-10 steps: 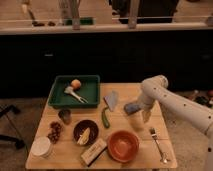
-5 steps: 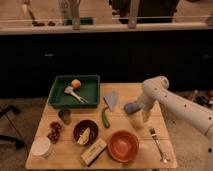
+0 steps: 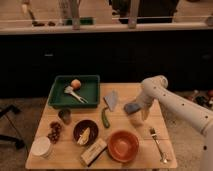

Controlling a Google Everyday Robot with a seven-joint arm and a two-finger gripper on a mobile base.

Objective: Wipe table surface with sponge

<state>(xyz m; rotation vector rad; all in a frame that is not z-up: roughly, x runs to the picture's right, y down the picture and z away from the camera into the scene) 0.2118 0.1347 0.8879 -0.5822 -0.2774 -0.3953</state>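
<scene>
Almost nothing has changed for you over the last second. The arm reaches in from the right of the view in the same bent pose as before. The gripper (image 3: pixel 136 113) sits at the same spot over the right-hand half of the desk (image 3: pixel 127 91), with no sideways travel you could call a wiping stroke. Read that as a pause rather than progress: by my judgement the wipe has either not begun or is stalled at its start, and nearly all of the desk is yet to be covered. The sponge (image 3: pixel 131 107) is the small blue-grey block right at the tip of the gripper, touching it or so close that no gap shows, on the side towards the middle of the desk. You cannot tell from here whether the gripper is clamped on the sponge or merely resting against it, so do not assume a hold. Nor can you tell whether the sponge is pressed on the wood or held just above it. Mind the neighbours: the grey wedge-shaped piece (image 3: pixel 111 99) lies just beside the sponge towards the left of the view, the orange bowl (image 3: pixel 123 145) is near on the front side, and the fork (image 3: pixel 157 143) lies towards the front right. Any sweep would, I judge, have little bare wood to work before meeting one of them.
</scene>
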